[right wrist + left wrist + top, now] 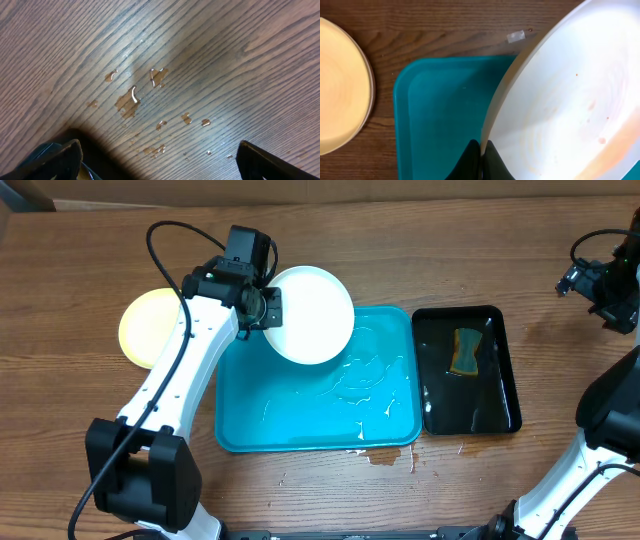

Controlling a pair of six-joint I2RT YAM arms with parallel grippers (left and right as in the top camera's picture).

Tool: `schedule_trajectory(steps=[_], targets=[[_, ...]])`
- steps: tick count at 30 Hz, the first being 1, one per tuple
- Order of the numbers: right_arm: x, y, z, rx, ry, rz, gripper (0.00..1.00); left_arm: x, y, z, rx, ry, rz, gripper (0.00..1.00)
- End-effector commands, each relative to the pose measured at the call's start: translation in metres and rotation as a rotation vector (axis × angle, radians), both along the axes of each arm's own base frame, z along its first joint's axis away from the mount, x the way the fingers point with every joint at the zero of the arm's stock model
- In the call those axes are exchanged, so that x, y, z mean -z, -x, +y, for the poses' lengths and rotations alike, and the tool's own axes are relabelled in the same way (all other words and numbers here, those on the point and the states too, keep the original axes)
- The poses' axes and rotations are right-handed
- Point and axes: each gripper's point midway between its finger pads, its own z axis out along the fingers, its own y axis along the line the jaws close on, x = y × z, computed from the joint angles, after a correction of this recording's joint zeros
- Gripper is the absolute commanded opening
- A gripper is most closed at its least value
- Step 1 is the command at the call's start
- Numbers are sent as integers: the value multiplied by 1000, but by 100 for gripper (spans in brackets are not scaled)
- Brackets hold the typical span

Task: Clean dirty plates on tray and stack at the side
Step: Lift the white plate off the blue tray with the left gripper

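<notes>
Brown wood-grain table (400, 240), wet in spots: small puddle (385, 457) just off the tray's near edge, scattered water drops (131, 100) under the right gripper (159, 158). The turquoise tray (300, 415) sits mid-table, streaked with water. Left gripper (268, 307) is clamped on the rim of a white plate (312, 315) with faint orange marks, held over the tray's far-left corner. A pale yellow plate (150, 328) lies flat on the wood left of the tray, apart from it. A black tray (514, 380) sits just right of the turquoise one, with a sponge (466, 352) in it. Right gripper is far right over bare wood, jaws wide apart, holding nothing.
</notes>
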Motion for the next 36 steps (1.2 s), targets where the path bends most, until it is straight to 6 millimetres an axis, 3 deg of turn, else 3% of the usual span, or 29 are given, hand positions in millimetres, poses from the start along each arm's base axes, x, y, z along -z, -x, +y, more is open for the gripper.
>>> schedule_trajectory(steps=[1,6,12,15,18,23,27,32,36], targets=[[-15,-3,-3,7,16,-41,100,-39,-10,-12,31,-31,-117,4],[-15,-3,-3,7,16,-41,100,-63,-18,-53,61,2,-216,4],[-15,-3,-3,7,16,-41,100,-78,-9,-142,216,79,-333,4],[-15,-3,-3,7,16,-41,100,-80,0,-184,269,12,-425,4],[-15,-3,-3,7,16,-41,100,-79,11,-209,319,-109,-502,4],[-15,-3,-3,7,16,-41,100,-82,33,-245,406,-360,-642,4],[-15,-3,-3,7,16,-40,100,-97,53,-265,411,-558,-779,4],[-15,-3,-3,7,16,-41,100,-127,73,-284,378,-640,-910,4],[-15,-3,-3,7,16,-41,100,-148,76,-288,333,-660,-972,4]])
